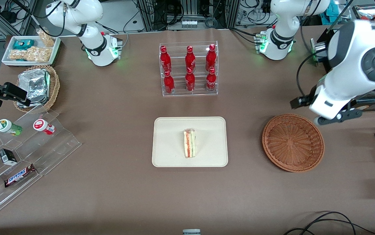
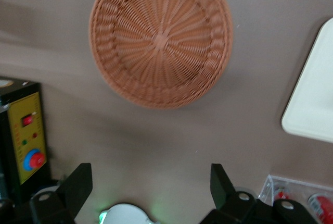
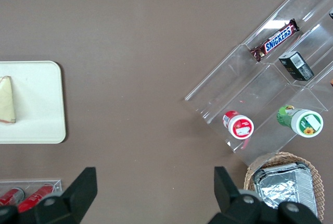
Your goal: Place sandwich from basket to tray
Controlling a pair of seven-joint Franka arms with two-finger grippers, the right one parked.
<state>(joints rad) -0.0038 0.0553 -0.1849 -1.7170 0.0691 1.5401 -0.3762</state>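
The sandwich (image 1: 190, 143), a pale wedge with red and green layers, stands on the cream tray (image 1: 168, 130) at the table's middle. It also shows in the right wrist view (image 3: 6, 99) on the tray (image 3: 36, 125). The reddish-brown wicker basket (image 1: 292, 142) lies empty beside the tray, toward the working arm's end. My left gripper (image 1: 300, 101) is raised above the table, a little farther from the front camera than the basket. In the left wrist view the gripper (image 2: 150, 169) is open and empty, with the basket (image 2: 161, 39) and a tray corner (image 2: 317, 104) below.
A clear rack of red bottles (image 1: 189, 68) stands farther from the front camera than the tray. A tan basket of foil packs (image 1: 37, 86), a stepped acrylic shelf (image 1: 53, 147) and a white snack tray (image 1: 30, 49) lie toward the parked arm's end. A yellow-faced control box (image 2: 23, 135) stands near the basket.
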